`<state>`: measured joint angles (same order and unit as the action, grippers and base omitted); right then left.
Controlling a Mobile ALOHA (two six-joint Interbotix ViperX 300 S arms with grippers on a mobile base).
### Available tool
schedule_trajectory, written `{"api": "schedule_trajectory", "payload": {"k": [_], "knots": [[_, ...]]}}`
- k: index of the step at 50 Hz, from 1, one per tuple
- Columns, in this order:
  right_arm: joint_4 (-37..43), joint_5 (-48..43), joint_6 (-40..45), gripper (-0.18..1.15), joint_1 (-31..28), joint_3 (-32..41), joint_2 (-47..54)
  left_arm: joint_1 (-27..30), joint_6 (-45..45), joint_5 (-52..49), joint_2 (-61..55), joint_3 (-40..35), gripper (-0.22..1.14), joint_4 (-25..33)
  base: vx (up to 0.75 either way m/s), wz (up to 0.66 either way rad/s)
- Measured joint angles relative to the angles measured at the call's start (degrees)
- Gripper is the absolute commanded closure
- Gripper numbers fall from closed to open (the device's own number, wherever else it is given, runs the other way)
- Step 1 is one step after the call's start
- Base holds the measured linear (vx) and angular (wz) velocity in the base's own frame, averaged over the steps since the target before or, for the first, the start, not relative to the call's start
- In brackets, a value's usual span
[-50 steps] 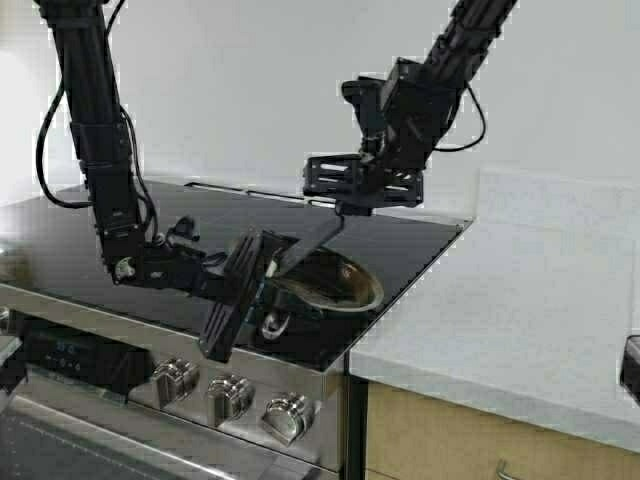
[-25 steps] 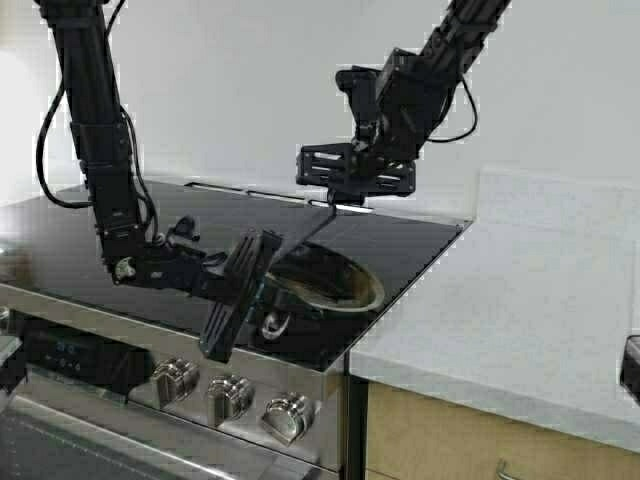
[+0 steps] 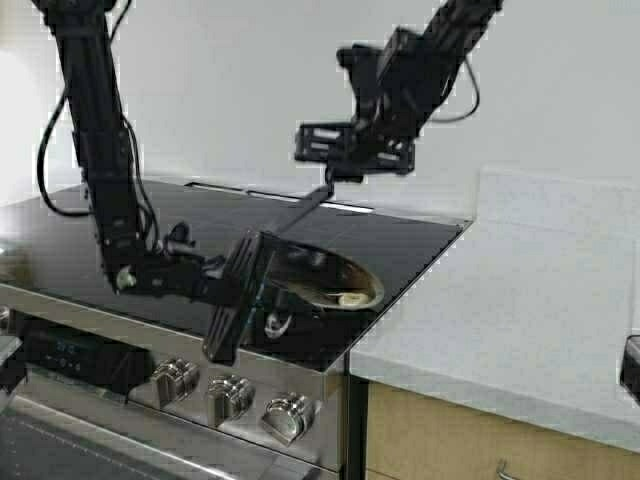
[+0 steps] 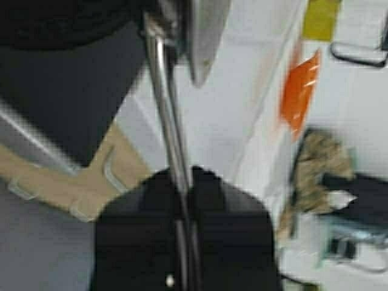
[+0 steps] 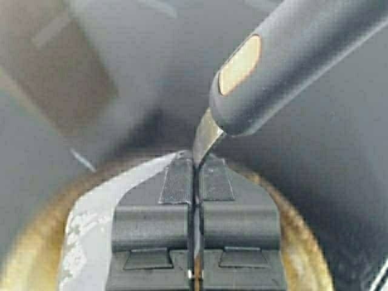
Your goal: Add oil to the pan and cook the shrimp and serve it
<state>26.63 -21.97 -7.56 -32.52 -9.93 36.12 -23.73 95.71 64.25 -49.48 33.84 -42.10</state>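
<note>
Holding: left tool (image 3: 262, 290) grips one pan (image 3: 325, 283) | right tool (image 3: 330, 178) clamps one spatula (image 3: 300, 210) | one shrimp (image 3: 352, 299)

- High view: bright, even light; the white wall is washed out toward 10 o'clock.
- The glossy black cooktop (image 3: 400, 250) mirrors the wall, with pale glare toward 9 o'clock.
- Left wrist view: heavily blurred throughout.
- Right wrist view: dim, background out of focus.
</note>
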Motion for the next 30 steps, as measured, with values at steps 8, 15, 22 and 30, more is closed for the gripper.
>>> {"api": "schedule_trajectory", "payload": {"k": [8, 15, 22, 30], "knots": [[0.09, -0.18, -0.09, 0.90, 0.00, -3.52, -4.48, -0.26, 1.23, 6.94, -4.04, -1.23, 0.90, 3.78, 0.00, 0.00], [0.09, -1.58, 0.26, 0.90, -0.09, -8.00, -8.79, -0.18, 3.25, 12.13, -7.38, -3.25, 0.90, 6.50, 0.00, 0.00], [0.09, -3.25, 1.32, 0.90, -0.09, -12.30, -11.43, 0.62, 4.39, 16.00, -10.28, -5.62, 0.90, 7.82, 0.00, 0.00], [0.53, -5.36, 2.64, 0.90, 0.00, -17.23, -13.54, 2.72, 6.06, 18.90, -12.48, -7.82, 0.90, 7.47, 0.00, 0.00]]}}
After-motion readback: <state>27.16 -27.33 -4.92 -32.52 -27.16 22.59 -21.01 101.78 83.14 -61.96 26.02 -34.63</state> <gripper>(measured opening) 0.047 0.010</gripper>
